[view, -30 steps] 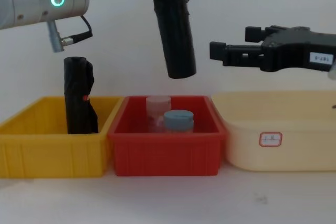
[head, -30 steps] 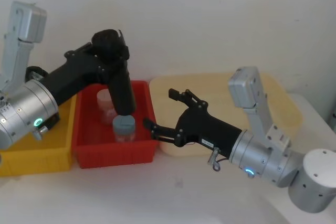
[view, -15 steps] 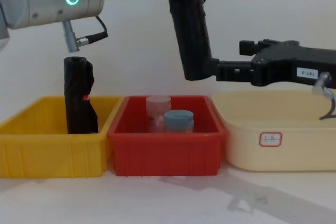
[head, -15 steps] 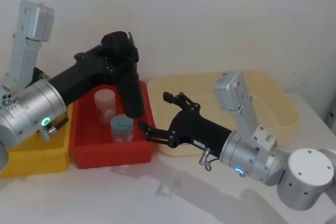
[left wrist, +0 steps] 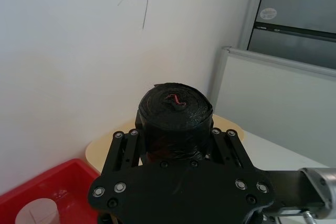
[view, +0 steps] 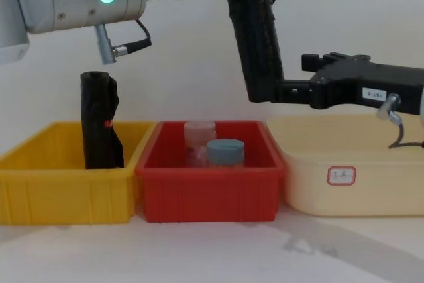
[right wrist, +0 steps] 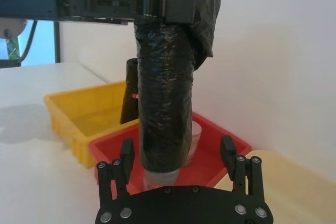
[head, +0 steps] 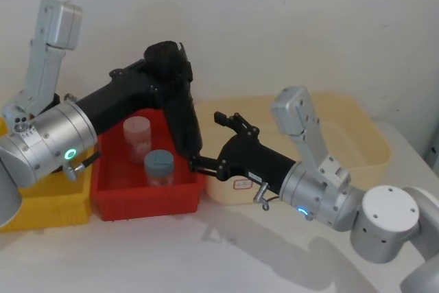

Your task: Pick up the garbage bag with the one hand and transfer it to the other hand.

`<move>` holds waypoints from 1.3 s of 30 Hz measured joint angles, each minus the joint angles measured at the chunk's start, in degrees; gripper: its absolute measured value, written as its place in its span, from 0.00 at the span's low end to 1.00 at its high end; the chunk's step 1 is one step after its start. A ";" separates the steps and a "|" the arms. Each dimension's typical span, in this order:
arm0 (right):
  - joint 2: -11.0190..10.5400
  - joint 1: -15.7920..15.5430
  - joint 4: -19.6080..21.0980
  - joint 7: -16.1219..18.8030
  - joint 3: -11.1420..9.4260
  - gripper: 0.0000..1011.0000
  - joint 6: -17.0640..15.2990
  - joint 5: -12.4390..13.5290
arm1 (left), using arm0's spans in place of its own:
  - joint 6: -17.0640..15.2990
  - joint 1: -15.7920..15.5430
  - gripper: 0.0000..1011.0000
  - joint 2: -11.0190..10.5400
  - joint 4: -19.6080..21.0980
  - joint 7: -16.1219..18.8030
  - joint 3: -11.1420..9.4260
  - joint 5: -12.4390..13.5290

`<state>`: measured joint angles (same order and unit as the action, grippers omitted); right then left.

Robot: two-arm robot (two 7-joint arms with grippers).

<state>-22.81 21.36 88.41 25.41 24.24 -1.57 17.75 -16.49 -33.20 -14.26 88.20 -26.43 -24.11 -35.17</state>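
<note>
Two fingers (right wrist: pixel 127 153) of the right end effector (right wrist: pixel 177 149) stand spread on either side of the garbage bag's (view: pixel 258 38) lower end, with a gap on each side. The bag hangs nearly upright above the right rim of the red bin (view: pixel 209 193), near the table's (view: pixel 212 250) far edge. The left end effector (left wrist: pixel 175 132) is clamped round its top. Farther left, a rumpled black roll (view: pixel 99 120) stands in the yellow bin (view: pixel 66 190).
</note>
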 joint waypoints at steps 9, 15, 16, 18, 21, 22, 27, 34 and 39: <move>1.95 2.01 -3.05 -0.25 0.21 0.99 0.49 -0.65 | -0.50 -0.63 0.54 0.40 -1.35 -0.31 -0.59 -0.98; 3.12 2.94 -4.23 -0.17 0.37 0.99 0.35 -0.51 | -0.49 -0.92 0.54 0.53 -2.22 -0.35 -0.92 -1.35; 3.27 3.02 -4.34 -0.13 0.40 0.99 0.27 -0.43 | -0.45 -0.96 0.54 0.55 -2.38 -0.35 -0.99 -1.42; 3.56 3.23 -4.59 -0.04 0.47 0.99 0.10 -0.23 | -0.42 -0.99 0.54 0.56 -2.45 -0.36 -1.01 -1.46; 3.88 3.44 -4.83 0.07 0.54 0.95 -0.07 0.00 | -0.33 -1.09 0.54 0.59 -2.76 -0.38 -1.10 -1.59; 3.95 3.50 -4.89 0.10 0.56 0.94 -0.13 0.05 | -0.31 -1.10 0.54 0.60 -2.82 -0.38 -1.13 -1.61; 4.33 3.78 -5.18 0.30 0.64 0.83 -0.34 0.34 | -0.17 -1.21 0.54 0.62 -3.12 -0.38 -1.23 -1.72; 4.63 3.99 -5.40 0.42 0.73 0.60 -0.54 0.56 | -0.07 -1.26 0.54 0.66 -3.34 -0.38 -1.30 -1.83; 4.76 4.10 -5.51 0.46 0.75 0.50 -0.62 0.67 | -0.02 -1.29 0.54 0.68 -3.42 -0.38 -1.32 -1.87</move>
<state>-18.05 25.46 82.90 25.87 24.99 -2.20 18.42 -16.50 -34.49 -13.59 84.78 -26.81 -25.43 -37.04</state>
